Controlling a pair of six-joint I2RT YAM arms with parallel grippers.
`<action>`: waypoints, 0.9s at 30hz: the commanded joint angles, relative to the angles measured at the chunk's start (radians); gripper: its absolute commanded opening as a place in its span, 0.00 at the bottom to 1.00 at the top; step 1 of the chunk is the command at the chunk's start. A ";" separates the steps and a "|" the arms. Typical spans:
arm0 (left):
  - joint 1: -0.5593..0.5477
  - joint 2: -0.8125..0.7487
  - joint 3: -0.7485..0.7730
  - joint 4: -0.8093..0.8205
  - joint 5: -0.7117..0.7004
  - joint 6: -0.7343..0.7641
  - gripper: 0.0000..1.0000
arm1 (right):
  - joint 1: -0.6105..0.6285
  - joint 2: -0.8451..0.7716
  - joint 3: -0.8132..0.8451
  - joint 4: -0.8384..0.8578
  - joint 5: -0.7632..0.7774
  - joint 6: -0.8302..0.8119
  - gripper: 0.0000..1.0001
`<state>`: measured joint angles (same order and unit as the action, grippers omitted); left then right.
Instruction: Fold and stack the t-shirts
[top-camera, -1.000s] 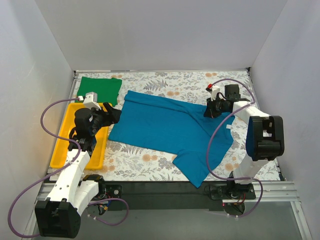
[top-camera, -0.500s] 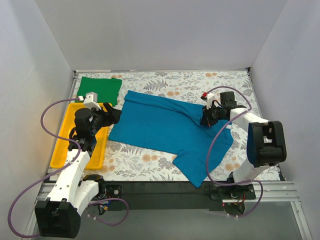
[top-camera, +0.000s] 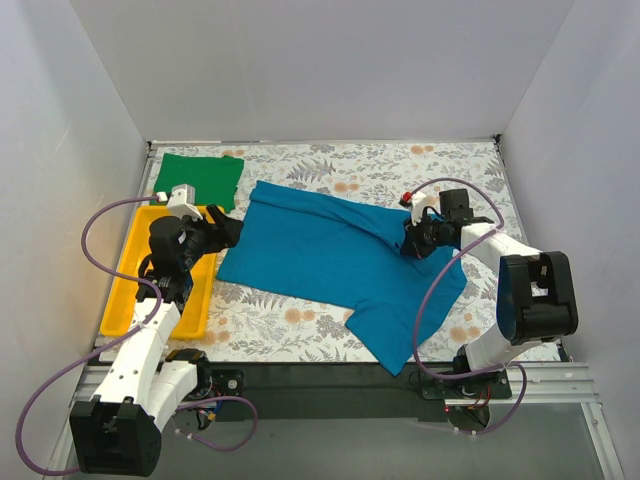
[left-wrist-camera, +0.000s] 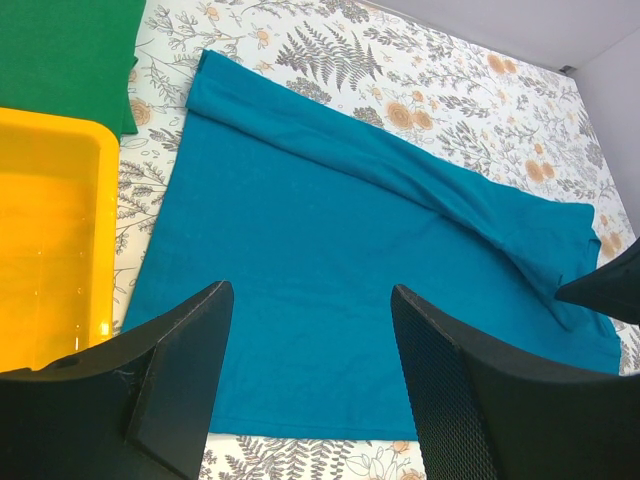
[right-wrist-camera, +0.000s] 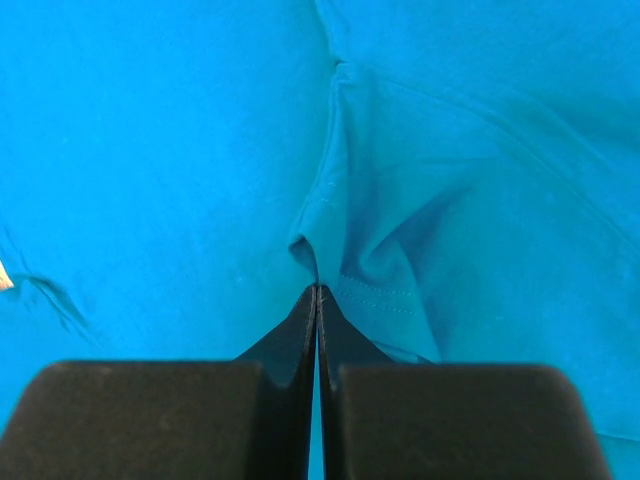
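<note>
A plain teal shirt (top-camera: 330, 255) is shown against a table (top-camera: 370, 165) printed with grey ferns and orange flowers on white. Left of the teal shirt a bright yellow tray (top-camera: 125, 290) is seen, and off its far left corner a plain green shirt (top-camera: 200, 178).

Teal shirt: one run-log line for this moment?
phase: fold teal shirt | right gripper: shut on teal shirt | left gripper: open, near its left edge | green shirt: folded, far-left corner | stack: not done

One teal-blue t-shirt (top-camera: 330, 255) and one green t-shirt (top-camera: 200, 178), so two together; one yellow tray (left-wrist-camera: 50, 250); one left hand (top-camera: 228, 228), one right hand (top-camera: 410, 243)
</note>
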<state>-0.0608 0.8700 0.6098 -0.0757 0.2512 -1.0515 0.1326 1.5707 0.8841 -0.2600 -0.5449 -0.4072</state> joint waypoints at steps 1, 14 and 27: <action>-0.002 -0.011 -0.012 0.005 0.010 0.011 0.63 | 0.022 -0.047 -0.016 -0.007 0.005 -0.071 0.01; -0.002 0.001 -0.013 0.008 0.013 0.011 0.63 | 0.147 -0.081 -0.036 -0.119 0.069 -0.277 0.22; -0.002 0.363 0.152 0.065 0.115 -0.160 0.58 | -0.016 -0.100 0.088 -0.107 -0.101 -0.084 0.35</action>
<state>-0.0608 1.1225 0.6670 -0.0235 0.3096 -1.1397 0.1474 1.4334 0.9371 -0.3840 -0.5819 -0.5934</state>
